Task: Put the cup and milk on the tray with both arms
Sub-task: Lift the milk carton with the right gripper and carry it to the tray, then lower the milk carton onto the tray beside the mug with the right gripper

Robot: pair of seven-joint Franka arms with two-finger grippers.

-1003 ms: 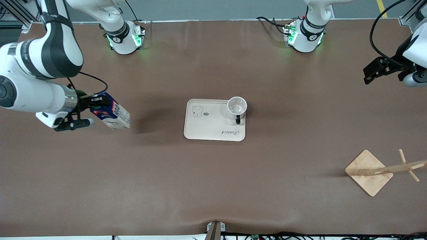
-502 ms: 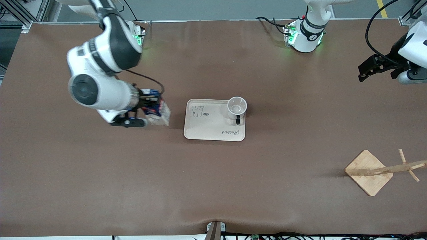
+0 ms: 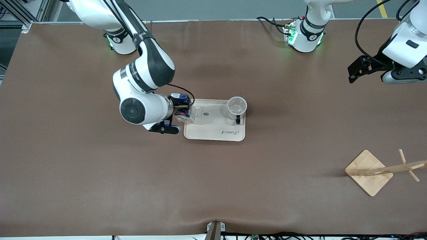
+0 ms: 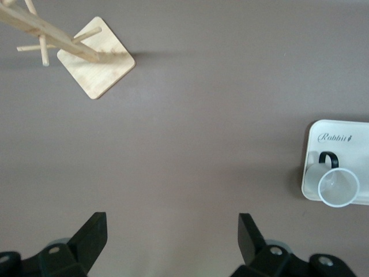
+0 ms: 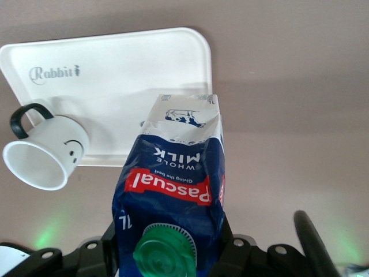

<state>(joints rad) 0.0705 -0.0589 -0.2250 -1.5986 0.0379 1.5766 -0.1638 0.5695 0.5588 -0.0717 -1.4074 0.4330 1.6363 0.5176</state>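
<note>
My right gripper [image 3: 181, 108] is shut on the blue milk carton [image 3: 182, 106] and holds it over the tray's [image 3: 213, 128] end nearest the right arm. In the right wrist view the carton [image 5: 173, 190] with its green cap [image 5: 167, 254] fills the jaws, above the tray [image 5: 115, 75]. The white cup [image 3: 237, 107] stands upright on the tray's corner toward the left arm; it also shows in the right wrist view [image 5: 49, 153] and in the left wrist view [image 4: 337, 184]. My left gripper [image 3: 358, 71] is open and empty, up over the table at the left arm's end; the left wrist view shows it [image 4: 172, 239] above bare table.
A wooden rack with a square base [image 3: 368, 172] stands near the left arm's end, nearer the front camera than the tray; it shows in the left wrist view [image 4: 96, 65]. The brown table [image 3: 213, 186] spreads all around the tray.
My right gripper has carried the milk carton across the table from the right arm's end to over the tray's edge. The left gripper has drifted slightly toward the tray.
</note>
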